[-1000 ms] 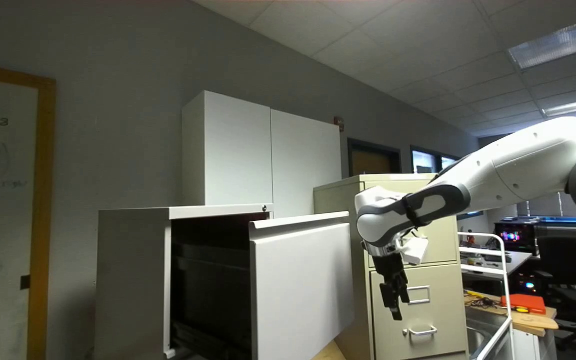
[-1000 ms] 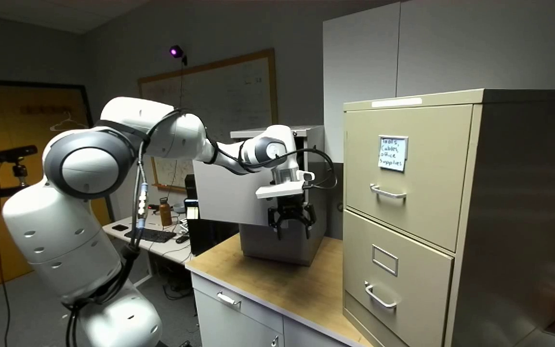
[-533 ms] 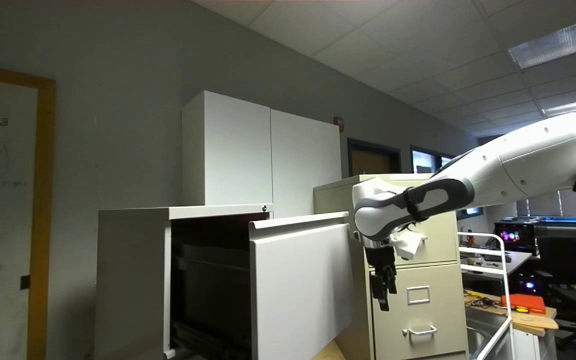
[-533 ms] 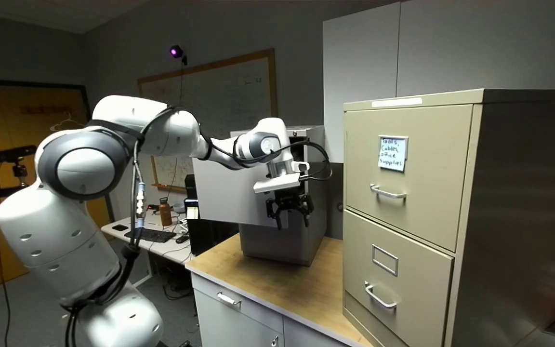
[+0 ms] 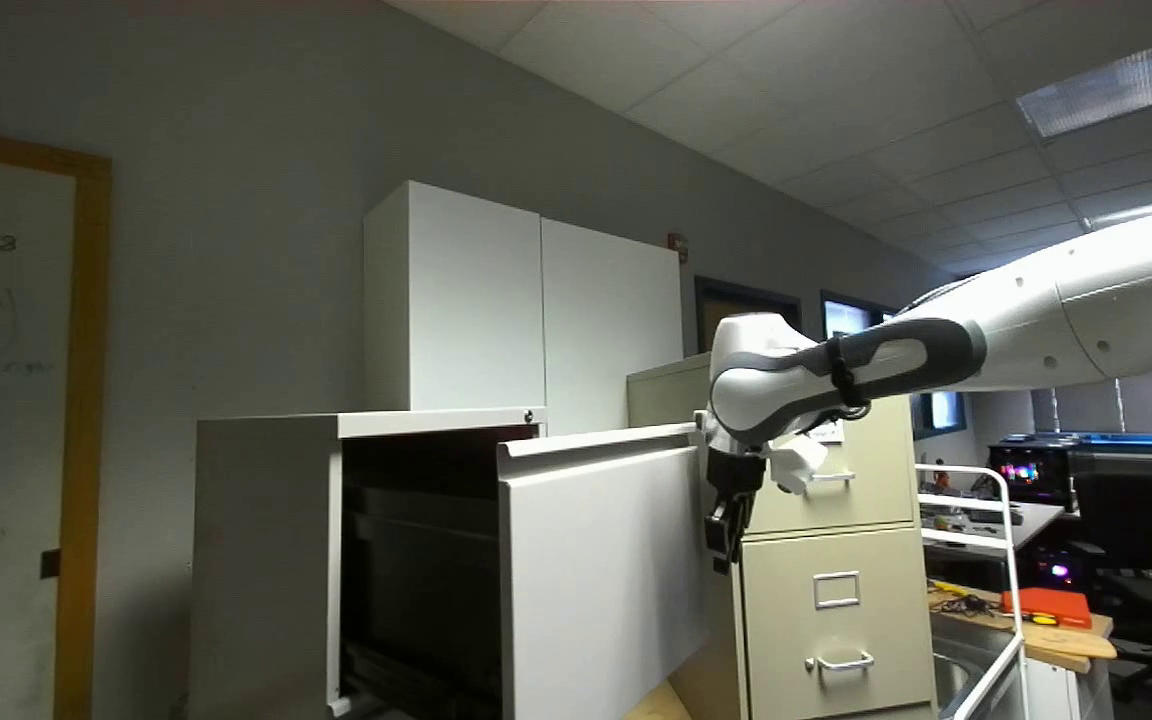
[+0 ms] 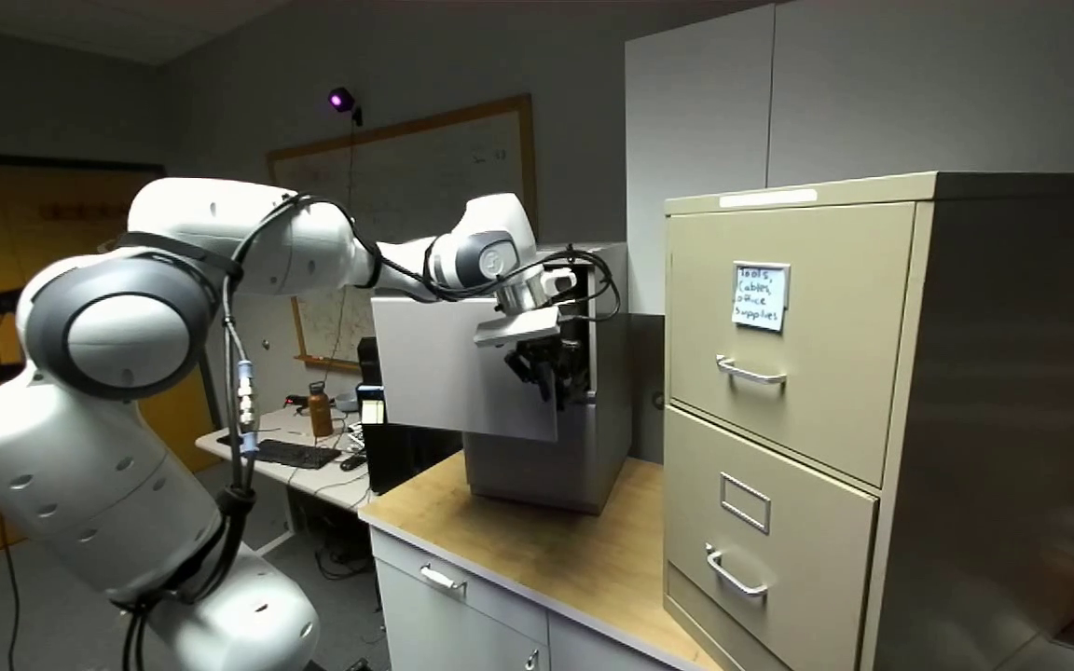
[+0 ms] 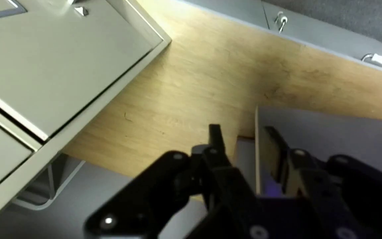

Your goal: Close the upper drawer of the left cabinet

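Observation:
The upper drawer (image 5: 606, 570) stands pulled out of the left cabinet (image 5: 261, 560), its dark interior showing behind the plain light-grey front. My black gripper (image 5: 723, 555) points downward at the drawer front's end nearer the beige cabinet. In the wrist view, the drawer front (image 7: 337, 136) lies on the right, and its thin pale edge runs up through the gap between my two fingers (image 7: 216, 139). They stand apart, narrower than full width, and no grip shows. Whether either finger touches the front, I cannot tell. In an exterior view the gripper covers part of the drawer opening and front edge.
A beige filing cabinet (image 6: 789, 326) with protruding handles stands close beside the gripper. Beneath everything runs a wooden counter (image 6: 509, 508). A white two-door cupboard (image 5: 606, 300) rises behind, and a desk (image 6: 290, 429) with a keyboard is at the far side.
The arm has moved left in both exterior views and risen, bringing the gripper to the drawer front's edge. Its jaws have narrowed and the wrist has tilted. Drawer and cabinet have not moved.

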`<state>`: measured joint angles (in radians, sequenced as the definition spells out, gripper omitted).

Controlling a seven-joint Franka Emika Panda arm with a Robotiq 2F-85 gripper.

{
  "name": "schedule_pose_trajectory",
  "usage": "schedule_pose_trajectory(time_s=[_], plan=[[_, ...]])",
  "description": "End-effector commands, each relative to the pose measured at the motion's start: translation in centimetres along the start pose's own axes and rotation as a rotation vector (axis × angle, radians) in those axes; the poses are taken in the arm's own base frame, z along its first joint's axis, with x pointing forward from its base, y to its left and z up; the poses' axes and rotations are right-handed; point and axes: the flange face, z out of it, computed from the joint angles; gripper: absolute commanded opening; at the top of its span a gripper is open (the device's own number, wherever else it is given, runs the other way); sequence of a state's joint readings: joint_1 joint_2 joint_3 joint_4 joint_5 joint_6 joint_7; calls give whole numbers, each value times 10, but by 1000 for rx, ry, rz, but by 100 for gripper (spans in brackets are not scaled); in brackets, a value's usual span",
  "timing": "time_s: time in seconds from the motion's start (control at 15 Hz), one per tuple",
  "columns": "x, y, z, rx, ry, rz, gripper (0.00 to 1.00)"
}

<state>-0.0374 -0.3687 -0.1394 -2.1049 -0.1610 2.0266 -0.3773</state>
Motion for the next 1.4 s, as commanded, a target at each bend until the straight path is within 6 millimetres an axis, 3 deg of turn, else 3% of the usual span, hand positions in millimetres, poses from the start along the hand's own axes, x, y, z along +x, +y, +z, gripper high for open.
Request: schedule_pose_trajectory(time_s=[0.0,0.07,0.4,0.67,1.07,1.33], plan=[[6,-7,-14,39,125,56,7],[10,-8,-13,54,143,67,0],[27,-14,-14,117,180,100,0],[49,-22,-27,151,219,105,0],[103,-41,-45,167,262,87,0],[146,-46,-43,180,274,78,0]])
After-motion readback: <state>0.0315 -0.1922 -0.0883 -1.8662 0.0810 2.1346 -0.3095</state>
